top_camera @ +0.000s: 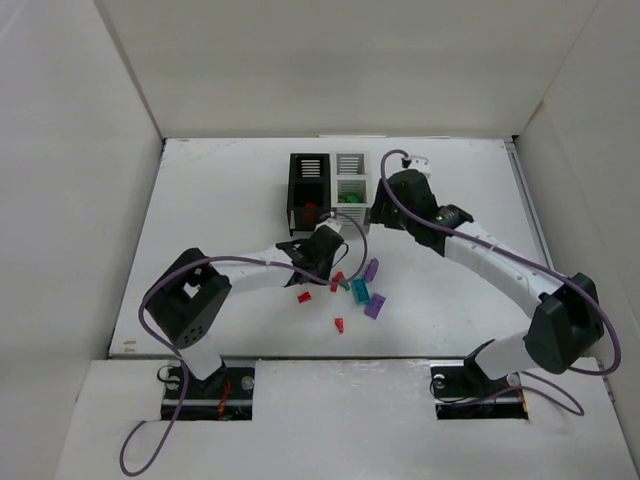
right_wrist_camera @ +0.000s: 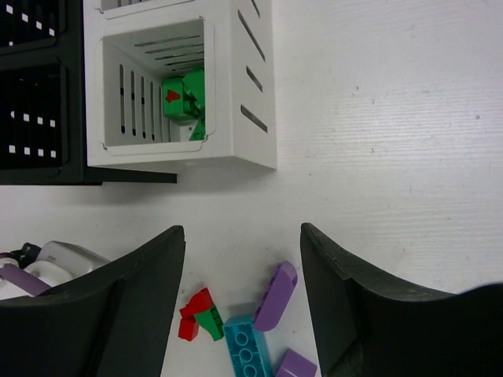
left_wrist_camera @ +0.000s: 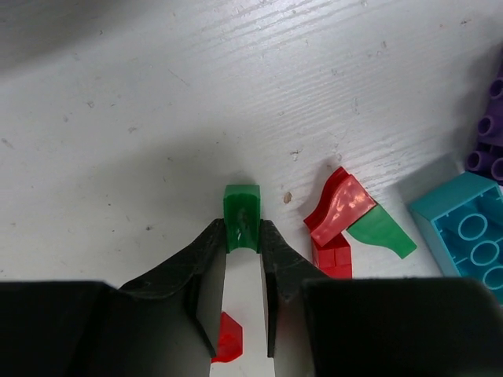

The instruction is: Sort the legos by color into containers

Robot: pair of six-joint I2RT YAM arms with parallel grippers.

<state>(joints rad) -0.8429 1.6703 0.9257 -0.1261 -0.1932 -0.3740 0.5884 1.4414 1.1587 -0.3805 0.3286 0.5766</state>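
Left pincer (left_wrist_camera: 242, 239) is clamping a green brick (left_wrist_camera: 241, 208) by its near end, fingertips only, mid-bench just in front of the black bin (top_camera: 305, 185) and white bin (right_wrist_camera: 236, 157). The grip looks shallow, so I'm advising a straight lift before any swing. A red-green piece (left_wrist_camera: 350, 212) is sitting just beside one finger.

Target is the white bin's near compartment, where greens (right_wrist_camera: 185, 94) are lying. Right pincer (right_wrist_camera: 242, 232) is hanging half-wide and empty beside it, crowding the drop. Bench edges are sitting well apart.
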